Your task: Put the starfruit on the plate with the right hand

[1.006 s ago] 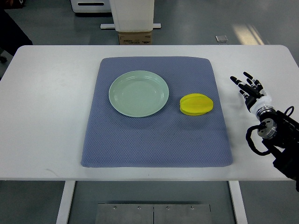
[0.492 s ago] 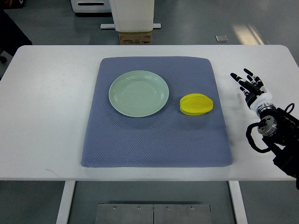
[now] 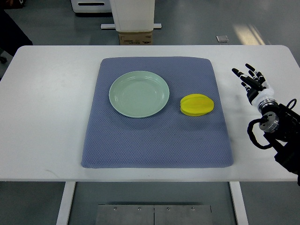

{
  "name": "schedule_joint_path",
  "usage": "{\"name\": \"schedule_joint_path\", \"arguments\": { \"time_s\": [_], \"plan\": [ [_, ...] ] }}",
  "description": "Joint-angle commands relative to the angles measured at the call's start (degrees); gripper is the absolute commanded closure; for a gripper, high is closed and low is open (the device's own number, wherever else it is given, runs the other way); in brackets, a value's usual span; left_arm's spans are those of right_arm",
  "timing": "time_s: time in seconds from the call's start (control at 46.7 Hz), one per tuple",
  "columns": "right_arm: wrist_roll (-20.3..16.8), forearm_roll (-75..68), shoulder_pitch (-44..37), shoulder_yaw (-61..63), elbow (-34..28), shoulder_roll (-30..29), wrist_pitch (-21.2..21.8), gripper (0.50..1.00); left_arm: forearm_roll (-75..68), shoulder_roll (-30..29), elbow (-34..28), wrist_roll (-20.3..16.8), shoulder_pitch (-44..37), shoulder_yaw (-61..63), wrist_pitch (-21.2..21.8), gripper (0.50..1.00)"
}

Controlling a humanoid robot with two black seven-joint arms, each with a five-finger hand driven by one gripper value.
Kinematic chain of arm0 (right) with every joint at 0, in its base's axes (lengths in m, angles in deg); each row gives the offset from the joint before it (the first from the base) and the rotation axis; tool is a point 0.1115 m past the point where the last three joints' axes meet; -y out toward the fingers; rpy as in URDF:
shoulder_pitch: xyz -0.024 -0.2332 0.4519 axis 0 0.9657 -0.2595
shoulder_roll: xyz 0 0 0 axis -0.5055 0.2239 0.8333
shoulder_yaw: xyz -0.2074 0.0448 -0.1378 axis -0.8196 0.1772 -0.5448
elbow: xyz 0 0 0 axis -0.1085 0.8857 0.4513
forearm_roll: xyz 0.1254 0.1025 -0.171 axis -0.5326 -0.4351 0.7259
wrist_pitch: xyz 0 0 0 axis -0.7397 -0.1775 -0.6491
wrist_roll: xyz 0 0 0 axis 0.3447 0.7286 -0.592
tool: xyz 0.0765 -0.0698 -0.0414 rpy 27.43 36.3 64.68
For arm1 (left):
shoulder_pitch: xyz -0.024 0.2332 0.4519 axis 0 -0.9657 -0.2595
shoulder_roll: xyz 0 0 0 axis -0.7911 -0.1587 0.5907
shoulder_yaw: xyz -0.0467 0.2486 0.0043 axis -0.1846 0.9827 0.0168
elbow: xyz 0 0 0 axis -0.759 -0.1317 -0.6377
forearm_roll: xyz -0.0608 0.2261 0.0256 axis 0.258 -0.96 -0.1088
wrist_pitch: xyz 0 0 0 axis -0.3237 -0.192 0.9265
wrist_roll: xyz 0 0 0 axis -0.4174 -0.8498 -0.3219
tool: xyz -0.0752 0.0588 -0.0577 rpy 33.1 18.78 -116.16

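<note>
A yellow starfruit [image 3: 198, 104] lies on the blue-grey mat [image 3: 157, 140], to the right of a pale green plate [image 3: 139, 93] that holds nothing. My right hand [image 3: 250, 80] hovers over the white table to the right of the mat, a good hand's width from the starfruit. Its black fingers are spread and hold nothing. The right arm enters from the lower right edge. The left arm does not show.
The white table [image 3: 47, 117] carries the mat in its middle. Beyond the far edge stand a white pedestal [image 3: 132, 14] and a cardboard box [image 3: 136, 38] on the floor.
My right hand has drifted slightly up and to the right, away from the starfruit. Plate and starfruit have not moved.
</note>
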Motion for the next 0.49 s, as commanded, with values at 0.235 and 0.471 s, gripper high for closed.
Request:
{"name": "schedule_joint_path", "arguments": {
  "time_s": [0.235, 0.471],
  "plan": [
    [1.0, 0.0, -1.3, 0.0, 0.0, 0.3, 0.0, 0.5, 0.0, 0.0, 0.0, 0.0, 0.0, 0.0, 0.0, 0.5],
    [4.9, 0.0, -4.3, 0.6, 0.1, 0.2, -0.1, 0.5, 0.0, 0.0, 0.0, 0.0, 0.0, 0.0, 0.0, 0.5]
  ]
}}
